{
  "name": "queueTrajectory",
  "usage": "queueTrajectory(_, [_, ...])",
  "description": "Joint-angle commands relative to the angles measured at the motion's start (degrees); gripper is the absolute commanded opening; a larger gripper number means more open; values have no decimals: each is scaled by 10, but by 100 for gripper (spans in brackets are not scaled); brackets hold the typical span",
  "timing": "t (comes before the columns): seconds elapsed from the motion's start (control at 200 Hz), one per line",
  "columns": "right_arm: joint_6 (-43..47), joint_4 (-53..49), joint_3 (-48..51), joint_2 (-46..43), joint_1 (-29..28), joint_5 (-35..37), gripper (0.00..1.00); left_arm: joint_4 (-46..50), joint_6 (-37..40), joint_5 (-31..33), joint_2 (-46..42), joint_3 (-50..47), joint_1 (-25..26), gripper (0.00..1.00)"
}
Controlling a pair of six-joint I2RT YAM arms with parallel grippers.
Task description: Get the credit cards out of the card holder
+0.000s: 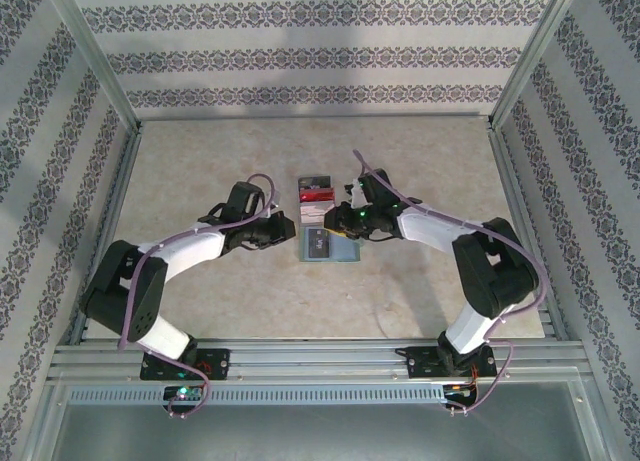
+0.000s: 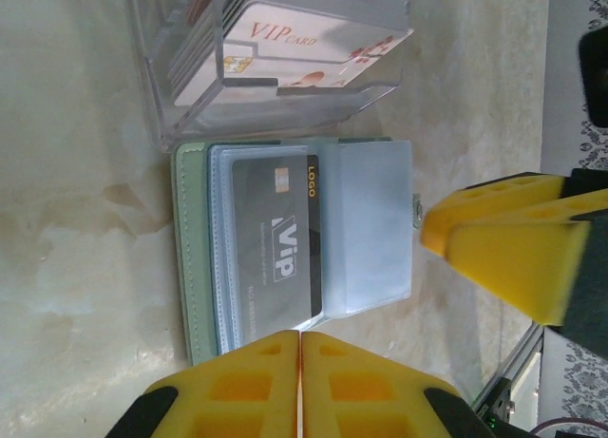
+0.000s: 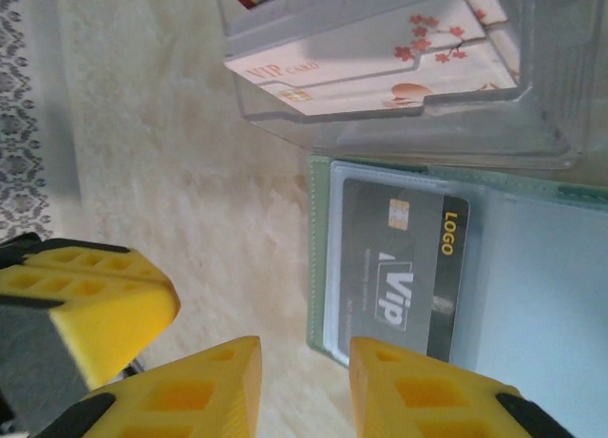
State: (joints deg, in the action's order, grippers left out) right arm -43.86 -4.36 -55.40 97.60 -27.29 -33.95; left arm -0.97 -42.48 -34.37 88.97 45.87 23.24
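Nearest in the left wrist view, my left fingers (image 2: 252, 386) sit pressed together at the bottom edge with nothing between them. Just above them the card holder (image 2: 190, 267) lies open and flat on the table (image 2: 76, 219), with a dark grey card (image 2: 275, 243) still in a clear pocket. A clear box (image 2: 285, 120) holding pale cards (image 2: 304, 48) stands just beside its upper edge. My right fingers (image 2: 503, 253) show at the right.

Right wrist view: the right fingers, bottom of frame, stand narrowly apart and empty, at the holder's lower edge.

Top view: the left fingers are just left of the holder at mid-frame, the right fingers over it.

Judgement: the grey card's removal is in hand but not begun. Next, one side should steady the holder while the other pinches the card's free edge. I cannot tell which way the pocket opens.
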Motion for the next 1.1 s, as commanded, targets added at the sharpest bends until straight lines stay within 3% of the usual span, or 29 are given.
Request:
queueTrajectory(0.0, [-14, 26, -14, 26, -7, 15, 30, -49, -18, -26, 25, 9, 9, 10])
queueTrajectory(0.295, [-2, 24, -6, 64, -7, 20, 28, -68, -24, -30, 92, 36, 29, 8])
queueTrajectory(1.094, [23, 1, 14, 82, 0, 21, 26, 7, 22, -11, 175, 73, 35, 8])
